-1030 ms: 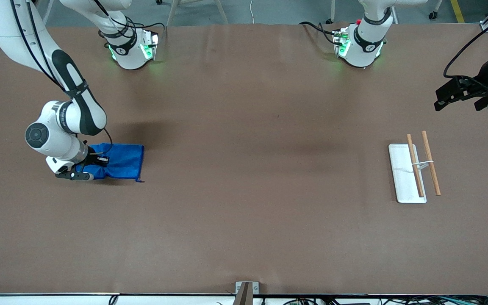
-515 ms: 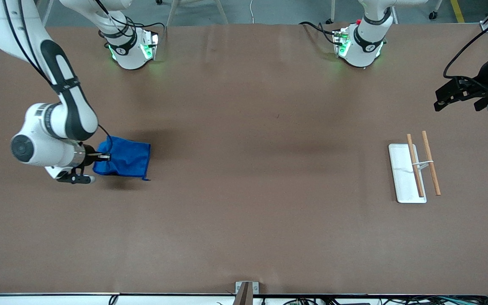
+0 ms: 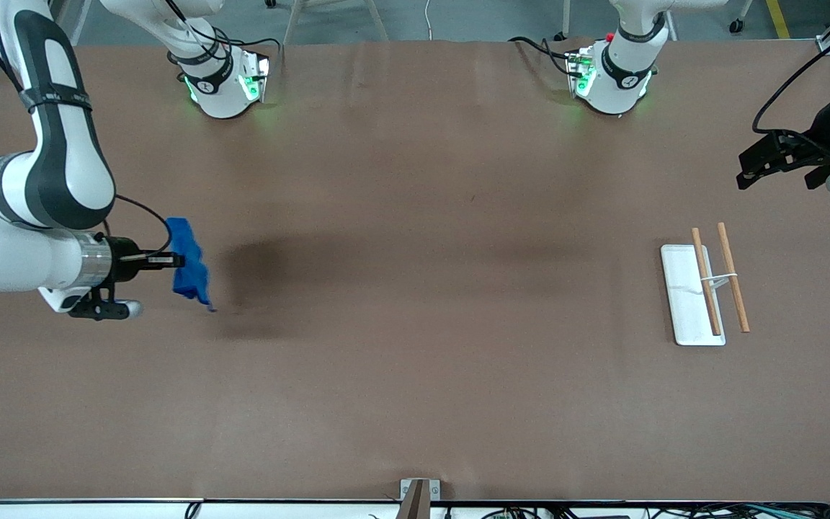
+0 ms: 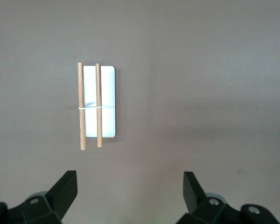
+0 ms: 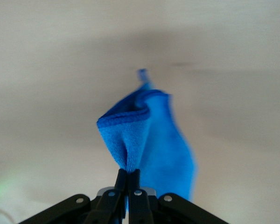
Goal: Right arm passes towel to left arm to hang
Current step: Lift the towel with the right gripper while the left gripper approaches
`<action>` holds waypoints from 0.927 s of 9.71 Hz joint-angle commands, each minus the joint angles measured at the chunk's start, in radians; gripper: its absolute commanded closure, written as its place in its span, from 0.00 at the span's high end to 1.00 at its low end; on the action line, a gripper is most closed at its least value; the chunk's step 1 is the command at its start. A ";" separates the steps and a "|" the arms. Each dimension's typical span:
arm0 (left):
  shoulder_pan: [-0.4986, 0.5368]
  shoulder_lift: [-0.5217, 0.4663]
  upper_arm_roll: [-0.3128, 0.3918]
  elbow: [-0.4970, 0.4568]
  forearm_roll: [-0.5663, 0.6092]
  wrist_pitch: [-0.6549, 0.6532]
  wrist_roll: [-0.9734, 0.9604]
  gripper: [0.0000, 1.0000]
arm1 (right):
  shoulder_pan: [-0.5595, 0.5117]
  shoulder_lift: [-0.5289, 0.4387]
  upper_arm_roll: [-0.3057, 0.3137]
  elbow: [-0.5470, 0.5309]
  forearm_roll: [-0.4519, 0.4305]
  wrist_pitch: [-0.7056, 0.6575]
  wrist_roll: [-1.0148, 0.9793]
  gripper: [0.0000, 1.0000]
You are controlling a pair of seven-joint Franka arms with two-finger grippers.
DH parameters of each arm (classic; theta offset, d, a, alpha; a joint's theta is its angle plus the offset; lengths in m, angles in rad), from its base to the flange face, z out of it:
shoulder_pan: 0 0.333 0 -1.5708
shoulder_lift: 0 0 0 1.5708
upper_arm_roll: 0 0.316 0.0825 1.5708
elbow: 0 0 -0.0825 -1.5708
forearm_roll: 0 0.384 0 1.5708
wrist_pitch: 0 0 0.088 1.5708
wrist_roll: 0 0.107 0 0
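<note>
My right gripper is shut on the bright blue towel and holds it in the air over the table at the right arm's end. The towel hangs bunched from the fingers, its loose corner thread dangling below. In the right wrist view the towel is pinched between the closed fingertips. My left gripper is open and empty, held up in the air at the left arm's end of the table; in the left wrist view its fingers stand wide apart over bare table.
A white flat base with two wooden rods lies near the left arm's end, also in the left wrist view. The two arm bases stand along the table's edge. A small bracket sits at the front edge.
My right gripper has lifted the towel off the table; the towel went from lying spread out to hanging bunched. The left arm has not moved.
</note>
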 commanded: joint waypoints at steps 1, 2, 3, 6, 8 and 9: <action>-0.006 0.009 -0.003 -0.016 0.006 -0.009 -0.010 1.00 | 0.069 0.000 0.005 0.010 0.193 -0.007 0.017 0.00; -0.006 0.005 -0.006 -0.023 -0.006 -0.009 -0.010 1.00 | 0.118 0.001 0.005 0.023 0.318 -0.002 0.017 0.00; -0.004 0.005 -0.009 -0.032 -0.062 -0.010 -0.008 1.00 | 0.176 0.003 0.003 0.023 0.422 0.017 0.016 0.00; -0.006 0.009 -0.037 -0.104 -0.193 0.000 0.001 1.00 | 0.351 0.004 0.003 0.018 0.738 0.156 0.026 0.00; -0.006 0.006 -0.054 -0.179 -0.323 0.049 0.018 1.00 | 0.447 0.010 0.003 0.023 1.034 0.252 0.017 0.00; -0.006 0.003 -0.083 -0.228 -0.354 0.089 0.024 1.00 | 0.505 0.016 0.003 0.024 1.160 0.317 0.014 0.00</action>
